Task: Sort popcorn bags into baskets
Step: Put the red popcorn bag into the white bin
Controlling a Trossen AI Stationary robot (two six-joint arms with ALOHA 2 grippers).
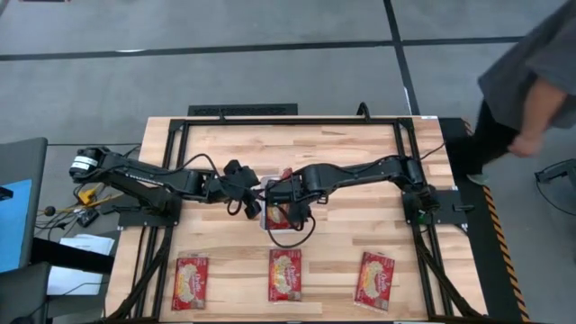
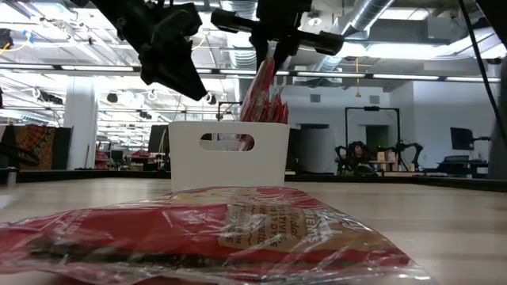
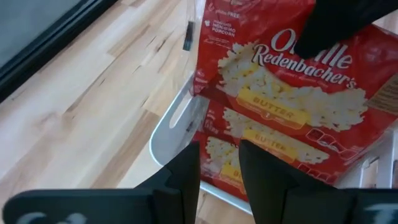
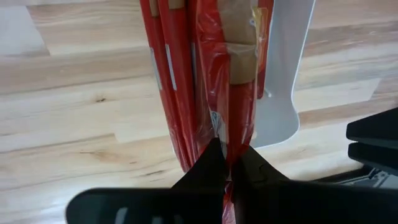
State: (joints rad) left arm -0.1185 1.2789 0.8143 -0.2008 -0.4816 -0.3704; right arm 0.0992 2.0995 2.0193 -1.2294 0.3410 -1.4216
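Popcorn packets stand on edge inside the white basket (image 1: 275, 219) at the middle of the desk (image 1: 360, 144). From overhead, the right hand (image 1: 290, 213) sits directly over the basket, its arm reaching in from the 3 o'clock side. In the right wrist view this hand (image 4: 231, 163) is pinched closed on the top edge of one red popcorn bag (image 4: 231, 74), which hangs upright among the other packets (image 4: 173, 74) already in the basket (image 4: 283, 81). The low view shows the same held bag (image 2: 264, 87) sticking up above the basket's rim (image 2: 228, 154), tilted slightly.

The left hand (image 1: 245, 191) hovers just beside the basket at its 9 o'clock side, its arm stretching in from that direction. In the left wrist view its fingers (image 3: 186, 174) stand apart with nothing between them, pointing at the basket wall (image 3: 174, 124) and the packets' printed faces (image 3: 280, 93).

Three more popcorn bags lie flat in a row toward 6 o'clock on the desk: one at the left (image 1: 190, 281), one in the middle (image 1: 285, 274), one at the right (image 1: 374, 279), well apart from each other. A person (image 1: 526, 81) stands off the desk toward 2 o'clock.
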